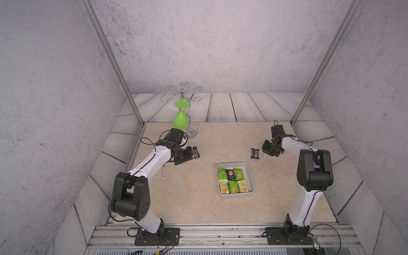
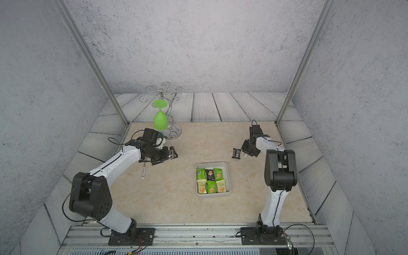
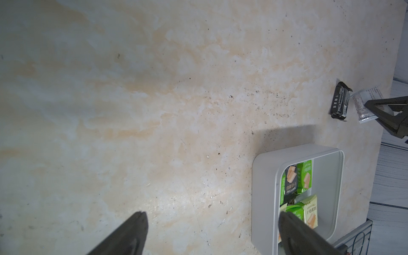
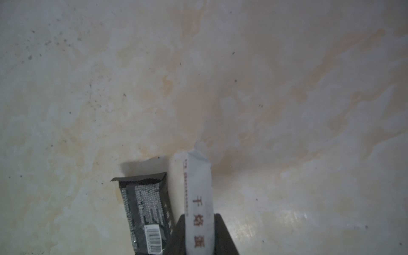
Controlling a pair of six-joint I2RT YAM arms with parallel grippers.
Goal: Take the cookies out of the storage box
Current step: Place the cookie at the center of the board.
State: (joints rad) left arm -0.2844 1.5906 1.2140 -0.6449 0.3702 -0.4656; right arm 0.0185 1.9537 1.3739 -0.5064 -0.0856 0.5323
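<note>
While right claw (image 4: 199,223) pinches a white packet (image 4: 198,181) beside a black packet (image 4: 143,205), left claw (image 3: 212,213) spread wide above table (image 3: 154,110)

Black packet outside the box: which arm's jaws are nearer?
Right. On the right arm the jaws sit beside the black packet, clamped on a white packet; on the left arm they stand open, far across the table.

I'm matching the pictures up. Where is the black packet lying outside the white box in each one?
In a top view: the black rectangular foil packet lies right of centre, beyond the shallow white plastic storage box.
In a top view: the packet sits nearer the middle.
Left wrist: far right, upper half.
Right wrist: bottom edge, left of centre.
Shared landmark: the white rectangular packet beside it.
</note>
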